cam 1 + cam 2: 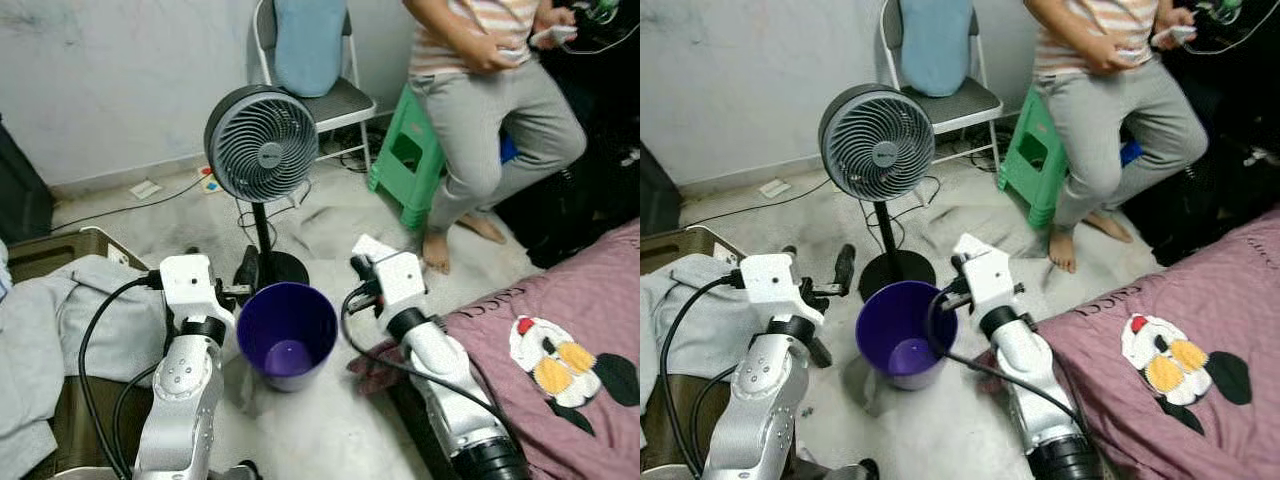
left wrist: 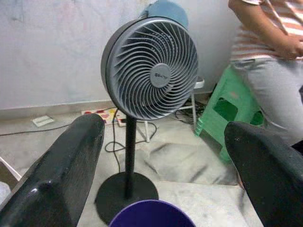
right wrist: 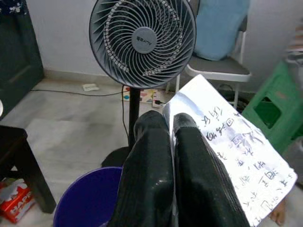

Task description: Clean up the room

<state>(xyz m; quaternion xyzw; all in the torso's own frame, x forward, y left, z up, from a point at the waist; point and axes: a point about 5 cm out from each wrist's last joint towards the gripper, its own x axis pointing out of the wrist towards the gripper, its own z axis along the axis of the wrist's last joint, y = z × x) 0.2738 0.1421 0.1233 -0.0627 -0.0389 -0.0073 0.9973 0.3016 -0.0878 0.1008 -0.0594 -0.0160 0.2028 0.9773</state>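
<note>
A purple bucket (image 1: 288,335) stands on the floor between my two arms, holding nothing that I can see. My right gripper (image 3: 169,120) is shut on a white sheet of paper (image 3: 232,146) with handwriting, held just right of the bucket's rim and above it. The paper (image 1: 368,247) sticks up past the right wrist. My left gripper (image 2: 163,126) is open, its fingers (image 2: 71,161) wide apart with nothing between them, just behind the bucket's left rim.
A grey standing fan (image 1: 262,143) stands right behind the bucket. A person sits on a green stool (image 1: 408,155) at the back right. A maroon bed (image 1: 570,330) lies right, grey clothes (image 1: 60,330) left, and a folding chair (image 1: 320,95) behind.
</note>
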